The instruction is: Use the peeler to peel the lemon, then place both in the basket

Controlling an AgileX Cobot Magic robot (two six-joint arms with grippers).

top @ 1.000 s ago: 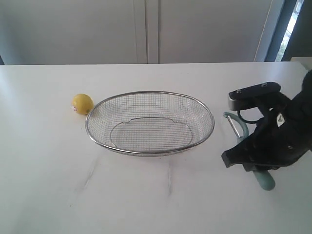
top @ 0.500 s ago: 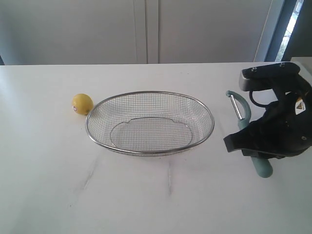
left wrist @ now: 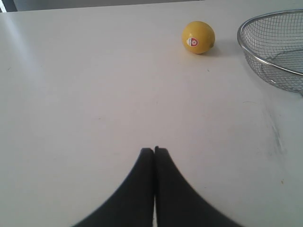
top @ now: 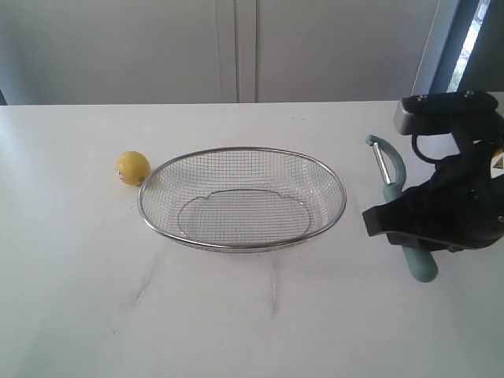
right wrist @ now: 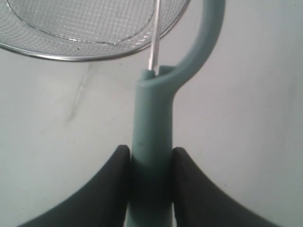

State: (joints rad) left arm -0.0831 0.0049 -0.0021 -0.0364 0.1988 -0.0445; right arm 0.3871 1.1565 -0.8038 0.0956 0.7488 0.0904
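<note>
The yellow lemon [top: 133, 168] with its red-and-white sticker rests on the white table just left of the wire mesh basket [top: 150, 189]. In the left wrist view the lemon [left wrist: 198, 37] lies far ahead of my left gripper [left wrist: 154, 150], which is shut on nothing; the basket rim [left wrist: 246, 45] shows beside it. My right gripper [top: 402, 224] holds the teal peeler [top: 391, 175] off the table to the right of the basket, head up. In the right wrist view my right gripper [right wrist: 150, 152] clamps the peeler handle [right wrist: 152, 118], the blade pointing toward the basket [right wrist: 71, 57].
A white wall with panel seams stands behind the table. The table's right edge runs close to the right arm [top: 465, 197]. Faint grey streaks [top: 146, 279] mark the tabletop in front of the basket.
My right gripper has lifted the peeler off the table and carried it up and slightly right. The lemon and basket have not moved.
</note>
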